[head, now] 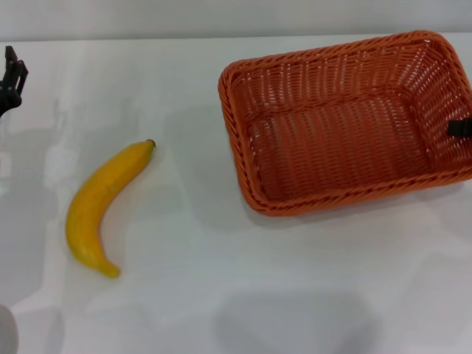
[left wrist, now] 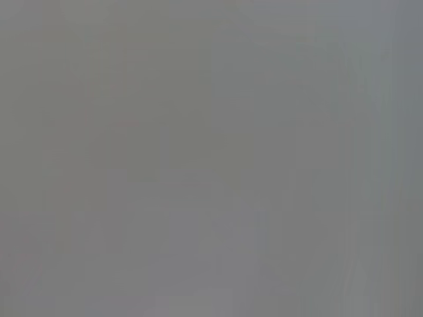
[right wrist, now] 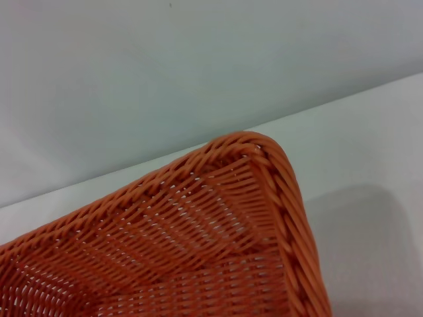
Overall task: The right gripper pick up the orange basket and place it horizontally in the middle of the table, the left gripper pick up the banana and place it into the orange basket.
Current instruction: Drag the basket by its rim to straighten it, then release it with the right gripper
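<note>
The orange basket point(head: 333, 200) sits empty at the back right of the white table point(head: 258, 295), its long side running nearly across the view with a slight skew. A black piece of my right gripper point(head: 461, 127) shows at the picture's right edge, against the basket's right wall. The right wrist view looks closely down on one rounded corner of the basket point(right wrist: 198, 244). The banana point(head: 99, 210) lies on the table at the left, well apart from the basket, its dark tip pointing toward the back. My left gripper point(head: 11, 74) shows at the far left edge, behind the banana and away from it.
The table's back edge meets a pale wall behind the basket point(right wrist: 165, 79). A bare stretch of table separates banana and basket. The left wrist view shows only a plain grey surface.
</note>
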